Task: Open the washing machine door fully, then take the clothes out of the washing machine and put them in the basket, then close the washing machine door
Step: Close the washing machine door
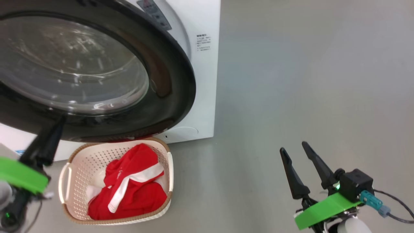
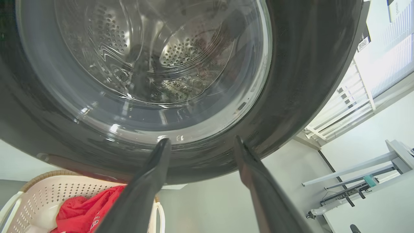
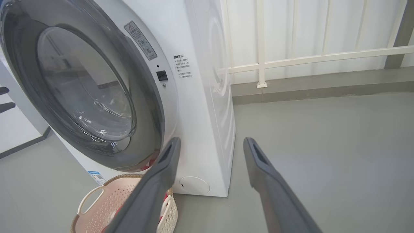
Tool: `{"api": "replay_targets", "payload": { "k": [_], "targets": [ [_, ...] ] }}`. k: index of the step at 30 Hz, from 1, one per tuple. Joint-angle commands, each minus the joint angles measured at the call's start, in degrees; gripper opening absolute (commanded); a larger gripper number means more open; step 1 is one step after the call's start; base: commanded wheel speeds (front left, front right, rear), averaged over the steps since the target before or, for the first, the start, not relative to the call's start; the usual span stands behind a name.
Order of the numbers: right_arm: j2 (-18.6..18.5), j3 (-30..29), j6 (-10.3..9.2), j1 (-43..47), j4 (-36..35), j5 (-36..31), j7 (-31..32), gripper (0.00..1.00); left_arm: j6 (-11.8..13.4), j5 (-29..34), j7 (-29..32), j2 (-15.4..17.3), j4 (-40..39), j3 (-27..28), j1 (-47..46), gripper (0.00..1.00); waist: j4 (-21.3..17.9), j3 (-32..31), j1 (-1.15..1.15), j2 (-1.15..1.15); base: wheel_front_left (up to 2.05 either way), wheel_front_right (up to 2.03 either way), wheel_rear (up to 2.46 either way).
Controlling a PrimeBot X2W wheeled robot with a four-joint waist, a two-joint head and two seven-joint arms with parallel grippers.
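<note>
You're likely closing up: bright red striped clothes (image 1: pixel 136 191) are lying in the cream perforated plastic basket (image 1: pixel 81 166). Your left gripper (image 2: pixel 201 140), jaws wide, is hovering at the round black-rimmed glass door (image 1: pixel 174 81), needing a steady push shut; right gripper (image 1: pixel 293 146) jaws wide too.

The head view looks steeply down on the washing machine door (image 1: pixel 176 84) and the basket (image 1: pixel 90 158). The left wrist view faces forward, very near the door. The right wrist view, farther back, shares both.
</note>
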Motion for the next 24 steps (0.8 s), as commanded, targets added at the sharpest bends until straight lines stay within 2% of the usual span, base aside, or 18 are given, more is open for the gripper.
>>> {"api": "replay_targets", "payload": {
  "k": [1, 10, 19, 24],
  "targets": [
    [-0.2, 1.2, 0.09, 0.7, -1.1, 0.4, -0.3, 1.00, -0.2, 0.3, -2.1, 2.9, -0.9, 2.1, 0.3, 1.00, 0.9, -1.0, 0.00, 0.00, 0.00, 0.00, 0.00],
    [-1.4, 1.2, 0.09, 2.0, -0.8, 1.1, -0.3, 1.00, -0.2, -1.4, -10.9, 2.0, -0.5, 0.4, 9.1, 1.00, 1.5, -2.4, 0.00, 0.00, 0.00, 0.00, 0.00],
    [-2.4, 0.5, 0.09, 3.8, -0.6, 1.3, -0.3, 1.00, -0.2, -0.4, -14.8, 1.0, 1.2, 0.2, 15.9, 1.00, 0.3, -3.4, 0.00, 0.00, 0.00, 0.00, 0.00],
    [-2.9, -0.3, 0.09, 4.9, -0.7, 1.4, -0.3, 1.00, -0.2, 2.5, -15.5, -0.2, 3.0, 1.0, 19.6, 1.00, -0.9, -4.0, 0.00, 0.00, 0.00, 0.00, 0.00]
  ]
}}
